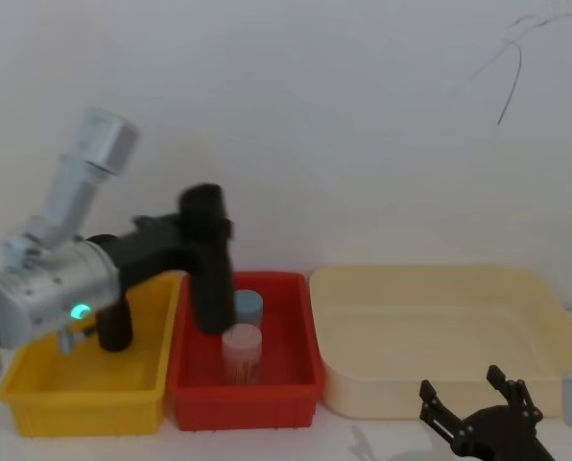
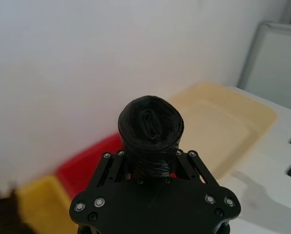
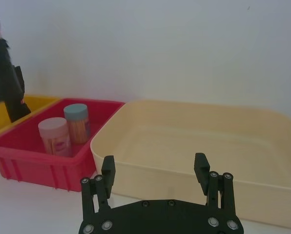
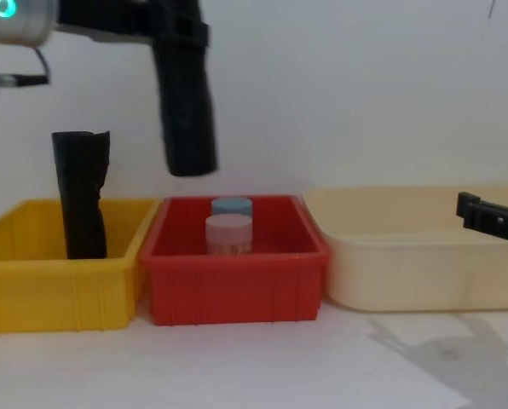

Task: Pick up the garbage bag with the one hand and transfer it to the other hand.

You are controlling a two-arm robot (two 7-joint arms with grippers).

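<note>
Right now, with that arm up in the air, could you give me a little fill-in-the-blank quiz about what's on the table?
1. The left gripper holds the garbage bag above the red bin, which contains ____ small jars.
2. A second black roll stands in the yellow bin, on the red bin's ____ side.
3. The right gripper, low by the cream tray, has its fingers ____.

Missing words: two, left, open.

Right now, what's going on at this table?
The left gripper is shut on the garbage bag, holding the roll upright above the red bin. The right gripper hangs open, low in front of the cream tray, apart from the bag, so the handover is not yet done. A second black roll stands in the yellow bin, and two jars sit in the red bin.
</note>
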